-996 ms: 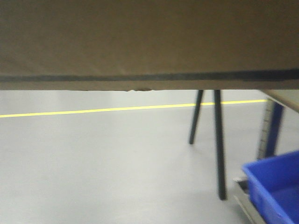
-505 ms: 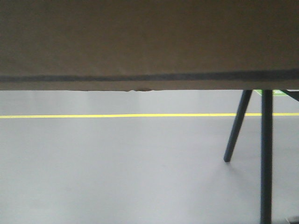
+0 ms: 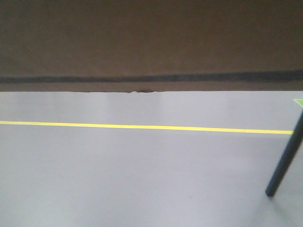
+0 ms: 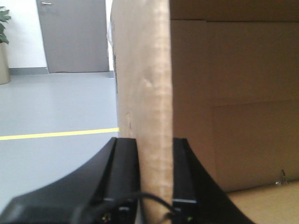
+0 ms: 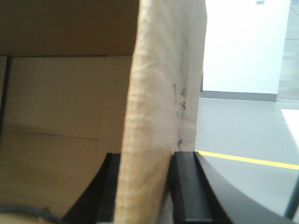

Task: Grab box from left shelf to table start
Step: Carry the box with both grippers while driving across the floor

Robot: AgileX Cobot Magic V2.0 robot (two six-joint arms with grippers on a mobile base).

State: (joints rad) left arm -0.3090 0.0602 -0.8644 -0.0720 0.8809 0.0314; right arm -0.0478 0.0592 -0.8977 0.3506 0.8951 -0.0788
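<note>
1. My left gripper [image 4: 155, 179] is clamped on an upright side wall of the box [image 4: 233, 102]. The wall's edge rises straight up between my fingers [image 4: 125, 172].
2. My right gripper [image 5: 145, 184] pinches the opposite wall the same way. The box's long axis runs from one hand to the other, so neither arm is nearer.
3. The box hangs above the grey floor [image 3: 142, 179], filling the top of the front view.
4. A dark leg [image 3: 285, 161] stands at the right. I cannot tell whether it is the table's.
5. The box is tan corrugated card with a dark band near the lower edge, a small nick there, and smudges on the right wall.
</note>
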